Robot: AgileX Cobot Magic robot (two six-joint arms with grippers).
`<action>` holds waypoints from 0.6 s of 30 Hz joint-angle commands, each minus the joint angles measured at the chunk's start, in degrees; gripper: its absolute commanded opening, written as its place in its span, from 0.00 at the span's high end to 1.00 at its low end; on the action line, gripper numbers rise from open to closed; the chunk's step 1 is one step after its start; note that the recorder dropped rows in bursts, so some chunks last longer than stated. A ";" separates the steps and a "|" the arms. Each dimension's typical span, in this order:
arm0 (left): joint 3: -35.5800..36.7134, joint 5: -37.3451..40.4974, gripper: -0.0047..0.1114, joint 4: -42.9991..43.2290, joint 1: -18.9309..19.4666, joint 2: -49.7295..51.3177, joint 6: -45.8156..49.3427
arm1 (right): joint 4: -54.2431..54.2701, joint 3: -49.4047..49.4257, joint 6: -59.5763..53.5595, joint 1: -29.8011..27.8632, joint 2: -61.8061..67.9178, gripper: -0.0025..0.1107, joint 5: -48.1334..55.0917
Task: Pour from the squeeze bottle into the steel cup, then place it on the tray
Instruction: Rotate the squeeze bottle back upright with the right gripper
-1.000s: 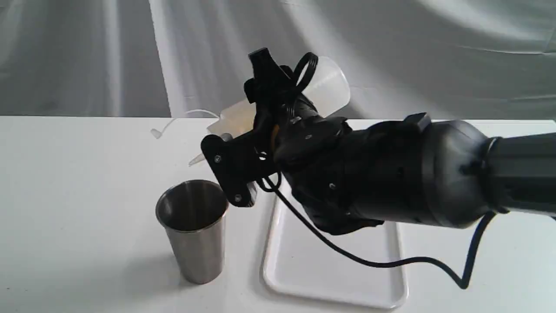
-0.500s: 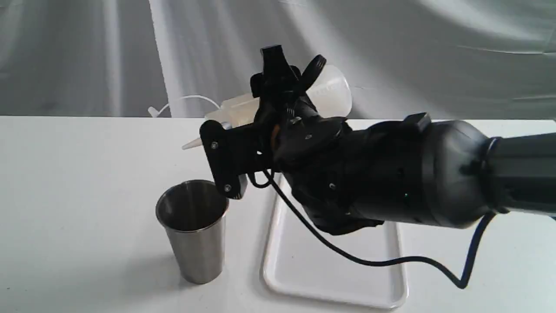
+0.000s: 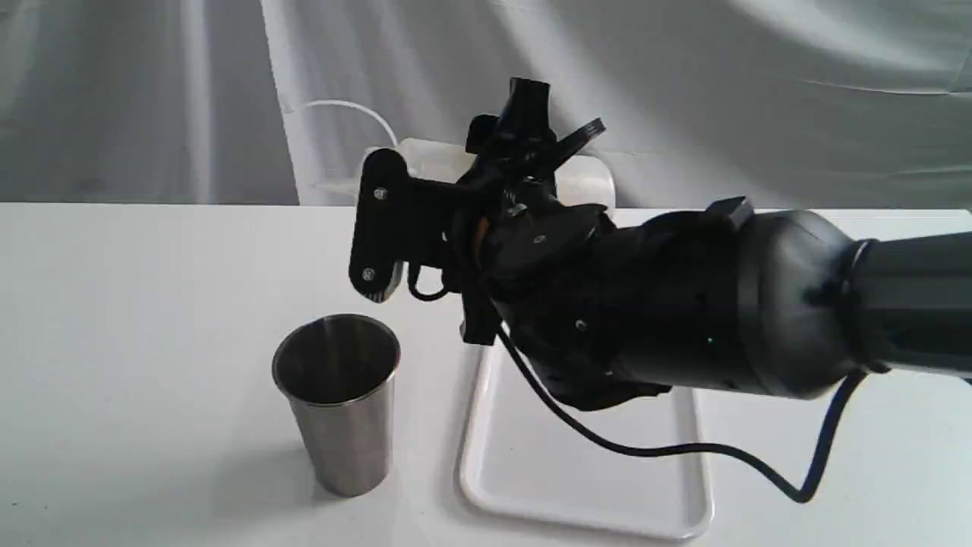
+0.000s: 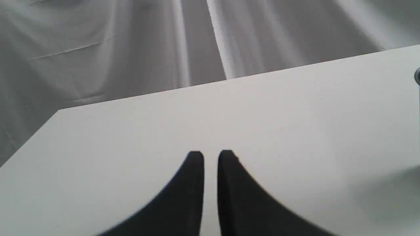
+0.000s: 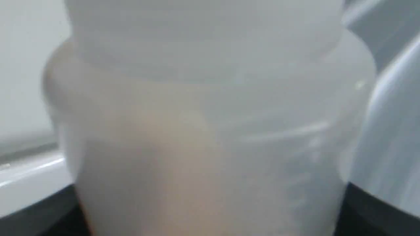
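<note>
The squeeze bottle (image 3: 429, 158) is held in the air, lying about level, with its nozzle end pointing left and its thin strap (image 3: 345, 105) arcing above. My right gripper (image 3: 516, 144) is shut on its body, above and behind the steel cup (image 3: 338, 403). That cup stands upright on the table, left of the white tray (image 3: 585, 475). Up close in the right wrist view, the bottle (image 5: 210, 131) fills the picture, whitish with a faint amber tint. My left gripper (image 4: 211, 157) hovers over bare table, shut with nothing in it.
The white table (image 3: 137, 304) runs to a grey draped cloth (image 3: 759, 99) behind. My right arm (image 3: 721, 304) and its black cable (image 3: 683, 452) hang over the tray. A sliver of grey metal (image 4: 417, 77) shows at the left wrist view's edge.
The right gripper has rotated the bottle from a nozzle-down tilt over the cup to about level. The nozzle has risen away from the cup's rim. Cup and tray have not moved.
</note>
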 commanded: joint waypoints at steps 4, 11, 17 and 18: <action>0.25 -0.71 0.89 -0.02 0.14 -0.15 -0.29 | -0.35 -0.72 20.88 -1.78 -1.95 0.98 0.21; 0.25 -0.71 0.89 -0.02 0.14 -0.15 -0.29 | -0.32 -0.35 39.45 -4.04 -4.80 0.98 -2.58; 0.25 -0.71 0.89 -0.02 0.14 -0.15 -0.42 | 1.55 0.28 50.82 -6.68 -7.19 0.98 -7.03; 0.25 -0.71 0.89 -0.02 0.14 -0.15 -0.42 | 2.85 0.28 50.94 -7.09 -7.19 0.98 -7.59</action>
